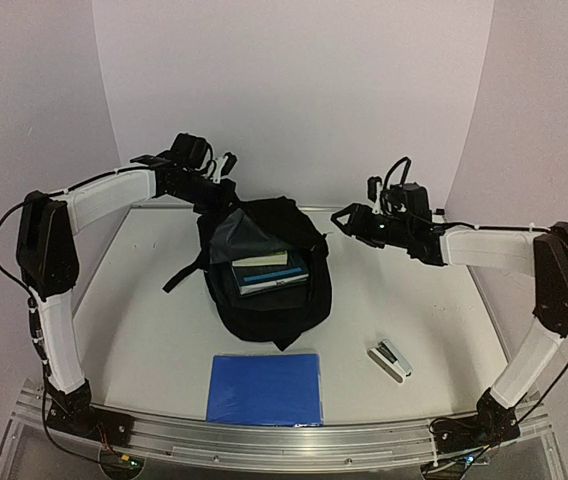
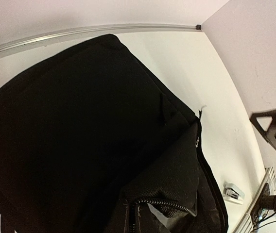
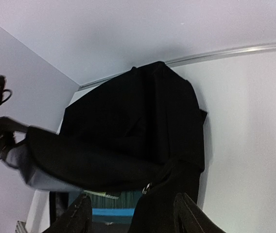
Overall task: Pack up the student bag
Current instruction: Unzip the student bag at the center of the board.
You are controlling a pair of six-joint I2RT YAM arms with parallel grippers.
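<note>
Books [image 1: 267, 272] lie inside the student bag [image 1: 264, 312] (opened).

student bag [image 1: 264, 312]: black, grey lining | folder [image 1: 264, 388]: blue | stapler [image 1: 390, 359]: grey-white

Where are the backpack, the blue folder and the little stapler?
backpack [image 1: 264, 320]: top view, on its black front panel, below the opening.
blue folder [image 1: 264, 388]: top view, middle of its cover.
stapler [image 1: 391, 359]: top view, middle of its body.
</note>
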